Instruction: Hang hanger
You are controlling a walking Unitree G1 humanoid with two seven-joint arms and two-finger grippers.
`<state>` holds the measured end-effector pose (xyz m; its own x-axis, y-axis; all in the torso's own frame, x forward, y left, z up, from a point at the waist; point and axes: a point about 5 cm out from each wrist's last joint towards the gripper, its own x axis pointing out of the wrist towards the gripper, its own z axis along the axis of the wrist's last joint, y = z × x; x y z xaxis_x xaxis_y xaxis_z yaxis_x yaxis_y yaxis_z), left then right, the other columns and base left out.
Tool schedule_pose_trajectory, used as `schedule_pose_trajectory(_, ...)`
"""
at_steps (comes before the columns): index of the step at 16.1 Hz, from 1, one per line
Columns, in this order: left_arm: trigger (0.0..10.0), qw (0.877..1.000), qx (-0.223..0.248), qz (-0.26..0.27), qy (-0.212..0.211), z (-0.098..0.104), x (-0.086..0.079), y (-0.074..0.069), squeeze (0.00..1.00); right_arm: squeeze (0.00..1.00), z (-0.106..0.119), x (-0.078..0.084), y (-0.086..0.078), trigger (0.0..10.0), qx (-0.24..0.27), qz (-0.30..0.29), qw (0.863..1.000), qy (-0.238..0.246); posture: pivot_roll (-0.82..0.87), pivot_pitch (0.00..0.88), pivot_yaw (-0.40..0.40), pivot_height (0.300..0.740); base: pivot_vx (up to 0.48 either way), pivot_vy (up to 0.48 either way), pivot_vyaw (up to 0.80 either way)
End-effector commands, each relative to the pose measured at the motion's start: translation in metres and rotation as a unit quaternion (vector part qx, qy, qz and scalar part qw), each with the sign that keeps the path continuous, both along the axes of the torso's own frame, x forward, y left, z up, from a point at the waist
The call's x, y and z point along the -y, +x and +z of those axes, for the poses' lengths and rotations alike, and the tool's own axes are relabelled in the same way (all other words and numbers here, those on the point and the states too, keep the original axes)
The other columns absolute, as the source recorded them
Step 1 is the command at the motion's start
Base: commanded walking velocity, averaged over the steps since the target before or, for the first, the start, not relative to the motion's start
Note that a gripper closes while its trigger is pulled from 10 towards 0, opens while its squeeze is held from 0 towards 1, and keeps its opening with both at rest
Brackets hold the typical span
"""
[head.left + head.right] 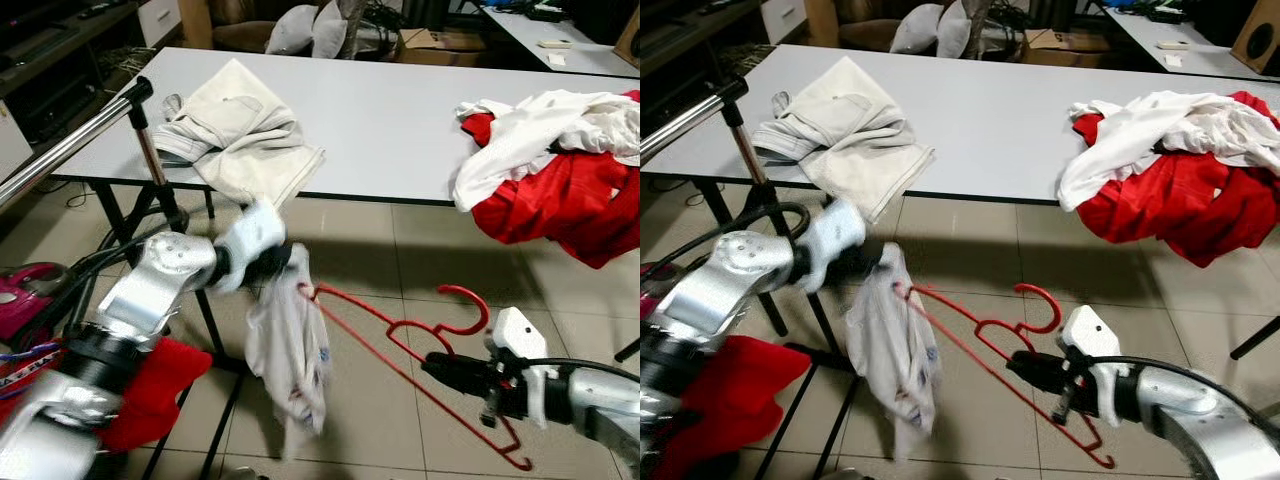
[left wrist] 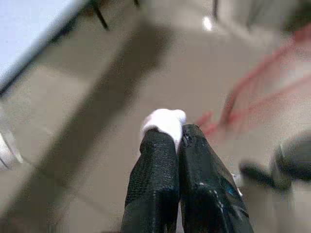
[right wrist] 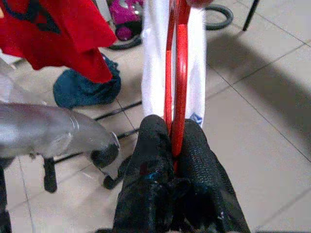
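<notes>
Left gripper: fingers pinched together on the white garment.
Right gripper: clamped on the red hanger, above the floor.
Risk: garment slipping out of the left gripper.

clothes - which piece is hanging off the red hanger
None; the white garment hangs from the left gripper above the floor; the beige pile and red-white heap lie on the table.

Red wire hanger with curved hook up, tilted in the air in front of the white table, 1 end just in front of a hanging white garment, neck clamped by the right gripper
</notes>
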<state>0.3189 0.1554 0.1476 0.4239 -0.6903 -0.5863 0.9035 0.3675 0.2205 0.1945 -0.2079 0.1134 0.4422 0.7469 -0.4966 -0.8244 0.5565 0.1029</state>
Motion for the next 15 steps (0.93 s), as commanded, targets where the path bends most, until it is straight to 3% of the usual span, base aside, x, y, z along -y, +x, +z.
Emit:
schedule_pose_trajectory(1, 0.0, 0.999, 0.013, -0.028, 0.025, 0.009, 0.002, 0.003, 0.0, 0.0, 0.004, 0.004, 0.001, 10.0, 0.008, 0.002, 1.0, -0.002, -0.06, 0.0, -0.021, 0.74, 0.0, 0.0, 0.0)
schedule_pose_trajectory(2, 0.0, 0.996, 0.031, -0.029, 0.078, 0.013, -0.005, 0.008, 0.0, 0.0, 0.001, 0.007, 0.002, 10.0, -0.002, 0.0, 1.0, -0.014, -0.06, 0.0, -0.022, 0.74, 0.0, 0.0, 0.0)
schedule_pose_trajectory(4, 0.0, 0.993, 0.052, -0.023, 0.104, 0.02, -0.006, 0.013, 0.0, 0.0, -0.003, 0.005, 0.0, 10.0, -0.016, 0.007, 1.0, -0.02, -0.05, 0.0, -0.023, 0.74, 0.0, 0.0, 0.0)
schedule_pose_trajectory(6, 0.0, 0.985, 0.102, -0.004, 0.142, 0.032, -0.001, 0.022, 0.0, 0.0, -0.011, -0.004, -0.005, 10.0, -0.039, 0.027, 0.999, -0.019, -0.04, 0.0, -0.027, 0.74, 0.0, 0.0, 0.0)
schedule_pose_trajectory(9, 0.0, 0.979, 0.124, 0.014, 0.16, 0.035, 0.002, 0.026, 0.0, 0.0, -0.013, -0.008, -0.004, 10.0, -0.038, 0.028, 0.999, -0.009, -0.03, 0.0, -0.02, 0.74, 0.0, 0.0, 0.0)
schedule_pose_trajectory(11, 0.0, 0.965, 0.159, 0.024, 0.208, 0.035, 0.0, 0.03, 0.0, 0.0, -0.019, -0.007, 0.005, 10.0, -0.02, -0.015, 0.999, -0.031, -0.03, 0.0, -0.009, 0.74, 0.0, 0.0, 0.0)
schedule_pose_trajectory(13, 0.0, 0.957, 0.176, 0.026, 0.229, 0.038, -0.001, 0.03, 0.0, 0.0, -0.027, -0.003, 0.015, 10.0, -0.018, -0.08, 0.995, -0.051, -0.02, 0.0, -0.007, 0.74, 0.0, 0.0, 0.0)
schedule_pose_trajectory(15, 0.0, 0.956, 0.187, 0.034, 0.226, 0.043, 0.003, 0.03, 0.0, 0.0, -0.031, -0.018, 0.014, 10.0, -0.03, -0.068, 0.997, -0.022, -0.01, 0.0, -0.006, 0.74, 0.0, 0.0, 0.0)
